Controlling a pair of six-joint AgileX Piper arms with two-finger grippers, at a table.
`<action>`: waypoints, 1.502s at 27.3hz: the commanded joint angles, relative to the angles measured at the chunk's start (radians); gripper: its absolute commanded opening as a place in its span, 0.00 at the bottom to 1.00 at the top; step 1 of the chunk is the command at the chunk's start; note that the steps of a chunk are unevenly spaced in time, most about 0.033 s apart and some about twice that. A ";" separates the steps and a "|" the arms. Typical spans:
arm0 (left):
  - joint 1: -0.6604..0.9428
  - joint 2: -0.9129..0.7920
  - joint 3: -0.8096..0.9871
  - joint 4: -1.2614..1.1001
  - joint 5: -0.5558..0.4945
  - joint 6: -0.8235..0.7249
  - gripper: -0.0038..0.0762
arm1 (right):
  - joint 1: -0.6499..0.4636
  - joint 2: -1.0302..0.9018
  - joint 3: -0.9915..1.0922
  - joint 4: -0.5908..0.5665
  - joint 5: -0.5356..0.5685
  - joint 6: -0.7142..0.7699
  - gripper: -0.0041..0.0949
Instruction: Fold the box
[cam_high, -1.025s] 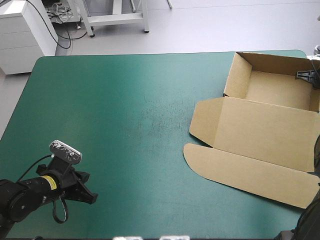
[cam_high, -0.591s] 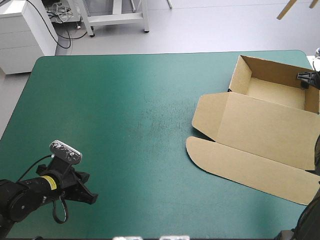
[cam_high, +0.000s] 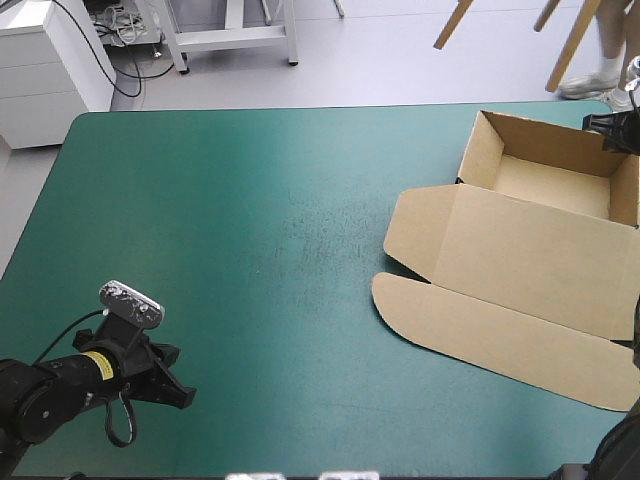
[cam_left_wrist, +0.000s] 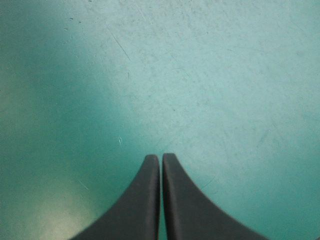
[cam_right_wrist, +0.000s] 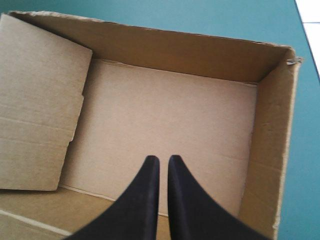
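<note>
Box (cam_high: 520, 260) on table (cam_high: 250, 220), right half: open tray at far right corner, lid flat toward near edge. Right pincer (cam_right_wrist: 159, 159) over tray floor, fingers pressed together, empty. Left pincer (cam_left_wrist: 160, 157) over table's near left corner, pressed together, empty.

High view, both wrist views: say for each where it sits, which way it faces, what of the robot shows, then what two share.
High view: above and behind, facing forward and down at the table; left gripper near, box right.
Left wrist view: over that wrist, facing bare teal-green cover; shut fingers.
Right wrist view: over the right gripper, facing into the box's tray; shut fingers.
Shared: high and right wrist views show the tray.
</note>
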 joint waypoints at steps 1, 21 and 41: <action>-0.001 -0.004 -0.027 -0.018 -0.043 -0.005 0.04 | 0.039 -0.075 -0.027 0.034 -0.025 -0.020 0.03; -0.001 -0.004 0.001 -0.013 -0.049 -0.005 0.04 | 0.357 -0.458 0.557 -0.069 -0.110 -0.068 0.03; -0.001 -0.340 0.149 -0.073 -0.039 -0.007 0.04 | 0.357 -1.125 1.243 -0.030 -0.225 -0.114 0.03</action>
